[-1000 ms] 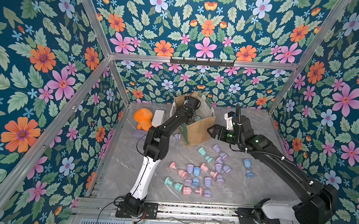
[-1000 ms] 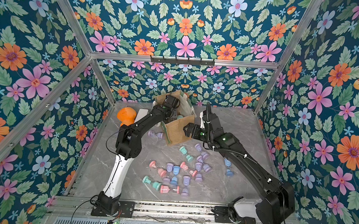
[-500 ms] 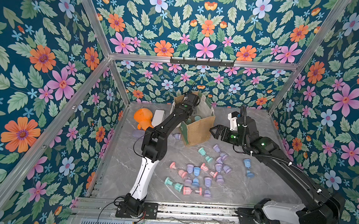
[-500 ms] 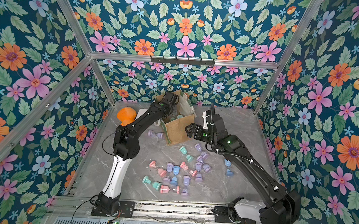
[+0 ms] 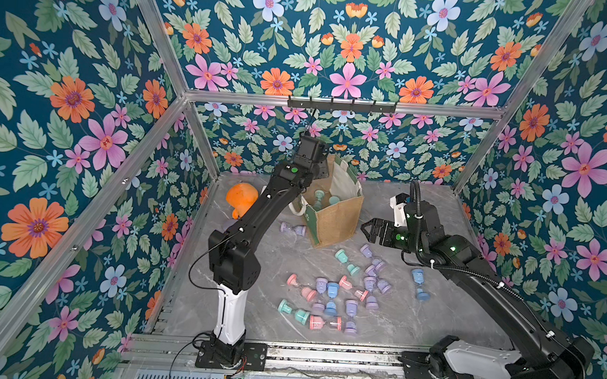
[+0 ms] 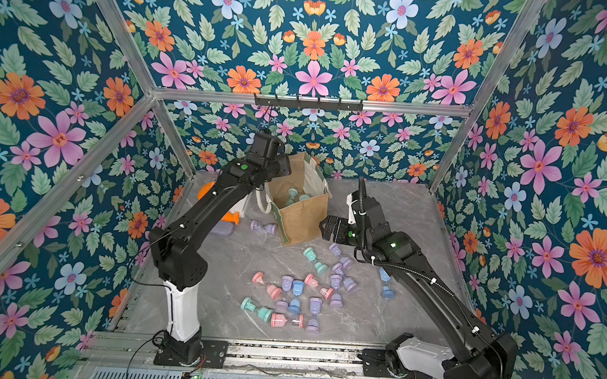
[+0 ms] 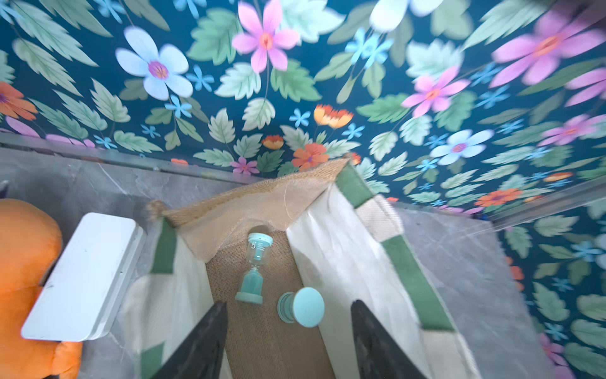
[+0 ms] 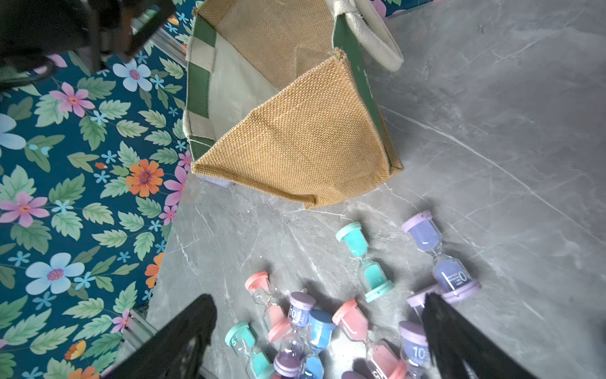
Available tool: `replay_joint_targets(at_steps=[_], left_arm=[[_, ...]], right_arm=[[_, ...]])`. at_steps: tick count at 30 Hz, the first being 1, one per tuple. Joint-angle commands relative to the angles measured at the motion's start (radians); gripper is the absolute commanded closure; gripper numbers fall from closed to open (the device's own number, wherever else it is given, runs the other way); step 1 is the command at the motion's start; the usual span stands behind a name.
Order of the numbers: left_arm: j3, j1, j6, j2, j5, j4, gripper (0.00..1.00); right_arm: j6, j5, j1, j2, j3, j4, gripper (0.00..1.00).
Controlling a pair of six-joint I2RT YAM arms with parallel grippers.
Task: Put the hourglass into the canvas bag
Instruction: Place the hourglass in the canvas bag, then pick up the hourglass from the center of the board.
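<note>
A robot test booth: floral panels [image 5: 351, 38], aluminium frame [image 5: 336, 103], marble-look tabletop [image 5: 413, 312].

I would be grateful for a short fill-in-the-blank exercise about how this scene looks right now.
1. Inside the canvas bag lie ___ teal hourglasses.
2. The left gripper, fingers apart above the bag, holds ___.
3. The bag's side panels are dark ___.
4. Beside the bag, the open right gripper hovers over loose hourglasses on the grey ___.
Missing words: two; nothing; green; table.
</note>
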Motion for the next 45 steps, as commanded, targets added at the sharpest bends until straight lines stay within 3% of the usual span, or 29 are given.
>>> replay_joint_targets(at_steps=[1,10,13,19,25,33,45], left_arm=[[-0.109,0.000,-0.015,-0.124,-0.009,0.051,0.38],[-0.600,0.000,-0.132,-0.521,-0.120,0.122,0.39],[-0.707,0.002,-0.186,-0.597,-0.167,0.091,0.39],[-0.925,0.009,-0.297,-0.682,-0.208,0.104,0.39],[-1.012,0.029,-0.371,-0.610,-0.191,0.132,0.39],[-1.102,0.112,-0.458,-0.502,-0.111,0.323,0.39],[-1.039,0.175,-0.562,-0.291,-0.012,0.446,0.37]], right_arm=[[-0.078,-0.005,0.001,-0.019,-0.016,-0.027,0.01],[-0.182,-0.110,0.003,-0.063,-0.150,0.096,0.01],[-0.184,-0.167,0.008,-0.059,-0.187,0.166,0.01],[-0.178,-0.138,0.055,-0.004,-0.202,0.225,0.01],[-0.164,-0.131,0.115,0.059,-0.204,0.307,0.01],[-0.159,-0.124,0.167,0.139,-0.161,0.338,0.01],[-0.139,-0.121,0.173,0.203,-0.116,0.363,0.01]])
